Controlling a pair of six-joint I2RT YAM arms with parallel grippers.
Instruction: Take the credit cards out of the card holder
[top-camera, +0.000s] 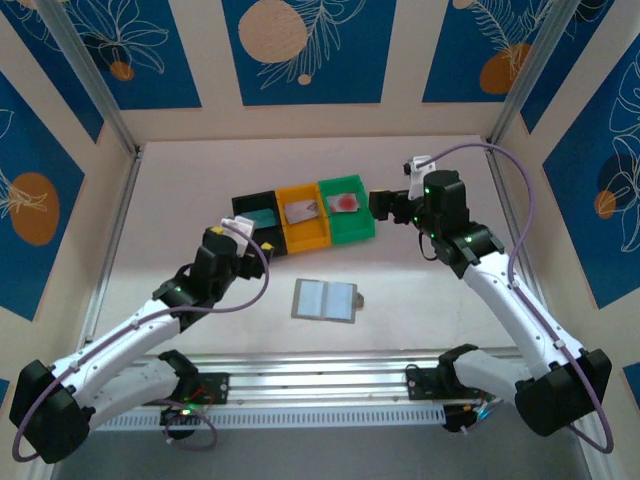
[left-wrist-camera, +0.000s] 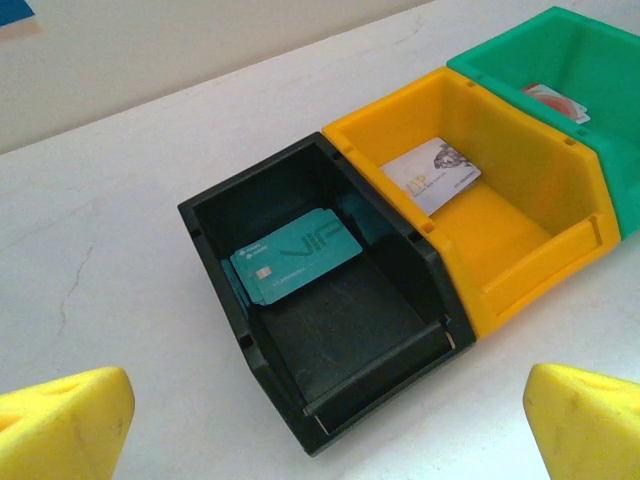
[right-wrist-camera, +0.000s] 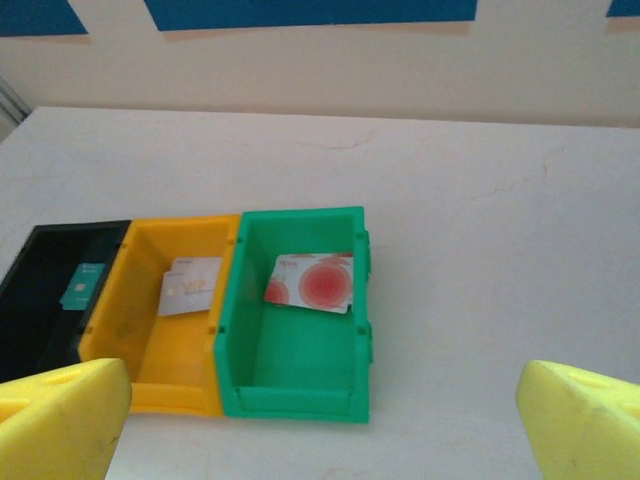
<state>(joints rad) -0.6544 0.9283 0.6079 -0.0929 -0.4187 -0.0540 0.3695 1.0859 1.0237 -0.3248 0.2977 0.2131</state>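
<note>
Cards (right-wrist-camera: 310, 283) flat in glossy plastic bins (right-wrist-camera: 300, 405)

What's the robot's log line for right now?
teal card: in black bin; grey card: in orange bin; red-dot card: in green bin; card holder: lying open; left gripper: open; right gripper: open

The left arm (top-camera: 120, 345) and the right arm (top-camera: 510, 300) are white with black joints. A thin purple cable (top-camera: 468, 148) loops along each one, and small green lights (top-camera: 452, 238) glow on them. The fingers (left-wrist-camera: 60, 425) are chunky and bright yellow.
</note>
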